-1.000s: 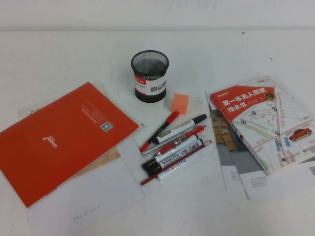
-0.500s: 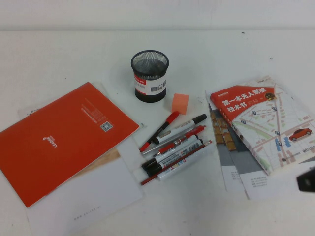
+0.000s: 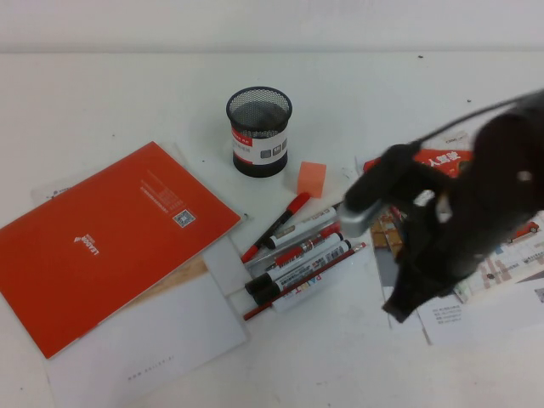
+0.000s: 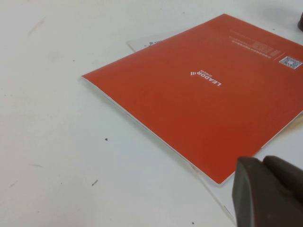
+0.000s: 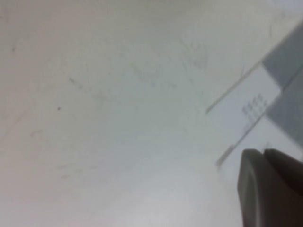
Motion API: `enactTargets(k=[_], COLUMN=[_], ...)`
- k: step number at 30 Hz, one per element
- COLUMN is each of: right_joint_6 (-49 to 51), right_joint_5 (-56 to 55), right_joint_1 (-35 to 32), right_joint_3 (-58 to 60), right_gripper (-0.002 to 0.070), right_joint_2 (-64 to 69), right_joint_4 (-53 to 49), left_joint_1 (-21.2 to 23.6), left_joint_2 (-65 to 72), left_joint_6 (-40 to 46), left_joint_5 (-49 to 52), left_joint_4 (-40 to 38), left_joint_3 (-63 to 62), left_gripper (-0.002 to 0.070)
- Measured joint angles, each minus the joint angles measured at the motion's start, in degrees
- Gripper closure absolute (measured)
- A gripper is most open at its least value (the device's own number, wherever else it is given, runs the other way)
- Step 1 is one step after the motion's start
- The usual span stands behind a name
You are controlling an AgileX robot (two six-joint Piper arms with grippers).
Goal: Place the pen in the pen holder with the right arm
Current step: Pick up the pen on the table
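Observation:
The pen holder (image 3: 259,132), a black mesh cup with a white and red label band, stands upright at the back centre. A slim white pen (image 3: 299,294) lies at the near edge of a pile of markers (image 3: 297,255), beside a thin red pencil (image 3: 316,274). My right arm reaches in from the right, over the book. Its gripper (image 3: 398,308) hangs above the papers right of the pile, apart from the pen. In the right wrist view the right gripper (image 5: 262,152) is shut and empty over bare table. My left gripper (image 4: 262,161) is shut and empty near a corner of the orange booklet (image 4: 208,90).
The orange booklet (image 3: 102,238) lies on white paper (image 3: 161,340) at the left. An orange eraser block (image 3: 311,178) sits right of the holder. A map-cover book (image 3: 510,246) and loose sheets (image 3: 442,319) lie at the right, partly under my right arm.
My right arm has swept in from the right edge and now hangs over the book and papers, close to the marker pile. The objects on the table have not moved.

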Motion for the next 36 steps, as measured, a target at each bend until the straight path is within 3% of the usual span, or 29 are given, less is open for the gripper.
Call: enactTargets(k=[6, 9, 11, 16, 18, 22, 28, 36], right_joint_6=[-8.67, -13.46, -16.84, -24.85, -27.33, -29.44, -30.86, -31.84], right_joint_5=[-2.16, -5.91, -8.00, -12.02, -13.31, -16.13, -19.67, -23.74], right_joint_1=[3.73, 4.90, 5.89, 9.11, 9.87, 10.08, 10.08, 10.08], right_joint_3=[-4.73, -5.33, -5.33, -5.36, -5.36, -5.36, -5.46, -5.46], right_gripper=[0.0688, 0.0640, 0.0575, 0.0324, 0.0274, 0.0281, 0.0360, 0.0374], right_joint_2=[6.90, 9.06, 10.30, 13.19, 14.52, 16.60, 19.47, 23.11], right_joint_4=[-4.03, -4.32, -4.32, -4.32, -4.32, -4.46, -4.60, -6.60], left_joint_1=[0.00, 0.00, 0.00, 0.00, 0.00, 0.00, 0.00, 0.00], left_joint_2=[0.00, 0.00, 0.00, 0.00, 0.00, 0.00, 0.00, 0.00], left_joint_6=[0.00, 0.00, 0.00, 0.00, 0.00, 0.00, 0.00, 0.00], left_joint_5=[0.00, 0.00, 0.00, 0.00, 0.00, 0.00, 0.00, 0.00], left_joint_4=[0.00, 0.00, 0.00, 0.00, 0.00, 0.00, 0.00, 0.00], left_joint_3=[0.00, 0.00, 0.00, 0.00, 0.00, 0.00, 0.00, 0.00], left_gripper=[0.0678, 0.0678, 0.0678, 0.0678, 0.0678, 0.0678, 0.0678, 0.0678])
